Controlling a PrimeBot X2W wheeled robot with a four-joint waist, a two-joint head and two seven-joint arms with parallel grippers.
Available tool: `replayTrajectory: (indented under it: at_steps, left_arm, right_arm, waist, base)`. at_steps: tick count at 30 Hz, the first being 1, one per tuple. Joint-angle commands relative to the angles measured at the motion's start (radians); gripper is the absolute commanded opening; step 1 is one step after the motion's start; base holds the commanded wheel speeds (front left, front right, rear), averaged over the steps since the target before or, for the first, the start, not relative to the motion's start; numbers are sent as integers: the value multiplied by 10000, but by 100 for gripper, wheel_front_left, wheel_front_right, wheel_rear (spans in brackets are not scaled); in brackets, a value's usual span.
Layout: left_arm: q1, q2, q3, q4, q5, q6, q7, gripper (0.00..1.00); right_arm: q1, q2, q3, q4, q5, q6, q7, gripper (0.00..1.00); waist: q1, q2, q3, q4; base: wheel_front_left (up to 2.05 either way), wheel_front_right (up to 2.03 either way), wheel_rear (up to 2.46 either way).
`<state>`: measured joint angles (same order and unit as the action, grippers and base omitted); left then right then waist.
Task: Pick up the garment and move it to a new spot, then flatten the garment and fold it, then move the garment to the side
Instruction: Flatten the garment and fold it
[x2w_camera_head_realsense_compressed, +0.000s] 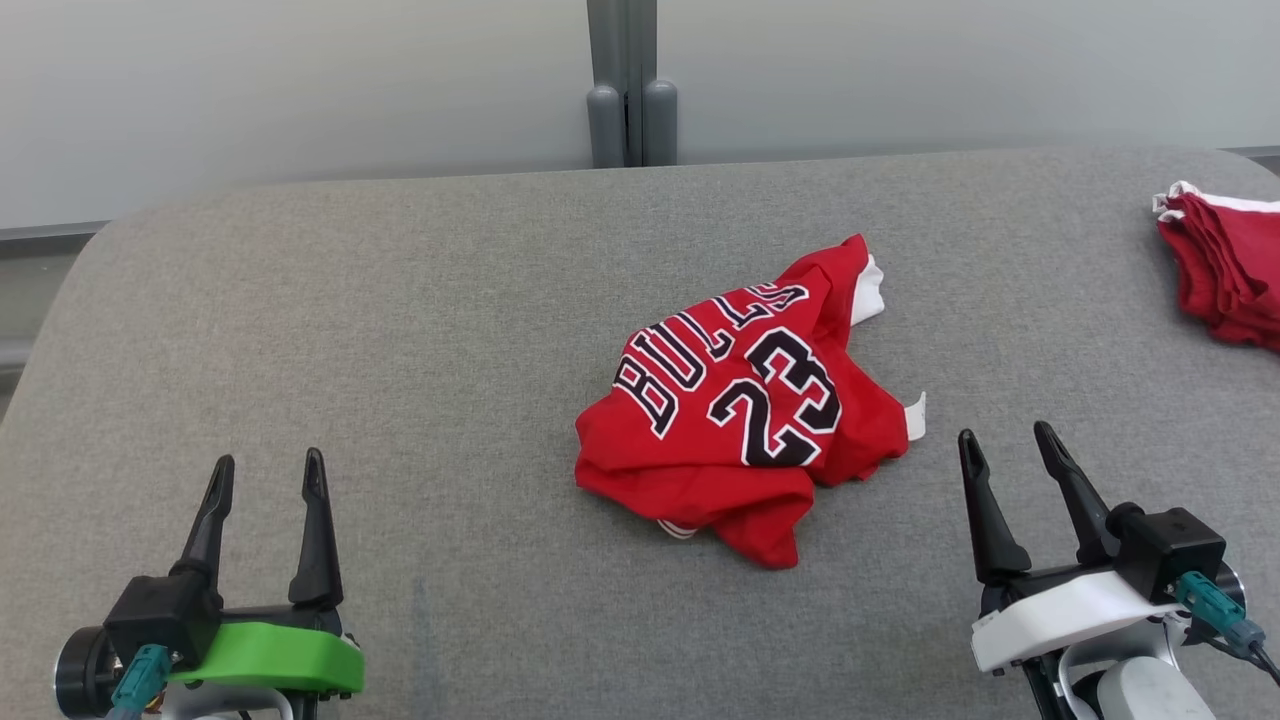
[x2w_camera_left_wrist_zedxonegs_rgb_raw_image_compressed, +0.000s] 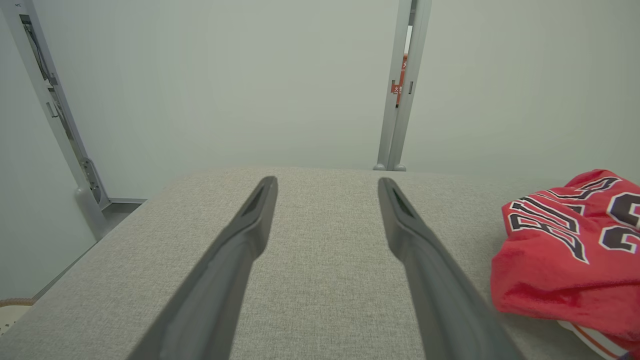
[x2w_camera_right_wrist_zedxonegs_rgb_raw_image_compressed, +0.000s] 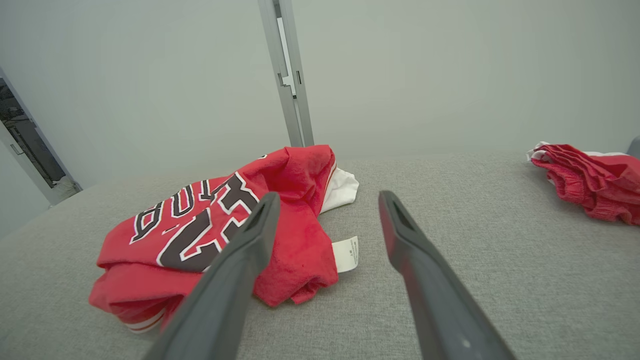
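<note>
The garment (x2w_camera_head_realsense_compressed: 740, 410) is a red jersey with black "BULLS 23" lettering, lying crumpled near the middle of the grey table (x2w_camera_head_realsense_compressed: 450, 330). It reaches into the left wrist view at the right edge (x2w_camera_left_wrist_zedxonegs_rgb_raw_image_compressed: 570, 250) and lies left of centre in the right wrist view (x2w_camera_right_wrist_zedxonegs_rgb_raw_image_compressed: 210, 235), its white label out to its right. My left gripper (x2w_camera_head_realsense_compressed: 268, 472) stands open at the lower left, well clear of the jersey, nothing between its fingers (x2w_camera_left_wrist_zedxonegs_rgb_raw_image_compressed: 240, 240). Just right of the jersey's lower corner, my right gripper (x2w_camera_head_realsense_compressed: 1005, 440) is open and empty, with its fingers (x2w_camera_right_wrist_zedxonegs_rgb_raw_image_compressed: 415, 245) apart.
A folded pile of red cloth with white trim (x2w_camera_head_realsense_compressed: 1225, 265) lies at the table's far right edge, and also shows in the right wrist view (x2w_camera_right_wrist_zedxonegs_rgb_raw_image_compressed: 590, 180). A grey post (x2w_camera_head_realsense_compressed: 630, 90) and a pale wall stand behind the table. The table's corners are rounded.
</note>
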<state>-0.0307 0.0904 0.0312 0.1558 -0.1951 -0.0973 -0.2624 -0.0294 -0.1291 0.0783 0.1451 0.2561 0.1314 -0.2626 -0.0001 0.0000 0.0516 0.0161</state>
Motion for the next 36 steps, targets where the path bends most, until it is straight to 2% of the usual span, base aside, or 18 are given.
replayTrajectory:
  at_steps: [1,36]
  left_arm:
    - [68,-15,64,2,64,-53,-30,100]
    - [-18,-319,522,89,555,-273,-31,100]
  right_arm:
    - [83,-10,8,42,30,-15,-29,100]
    - [46,19,-7,316,92,-15,-29,100]
  waist:
    - [1,0,-6,-8]
    - [1,0,148,-26]
  base:
    - [0,0,0]
    - [0,0,0]
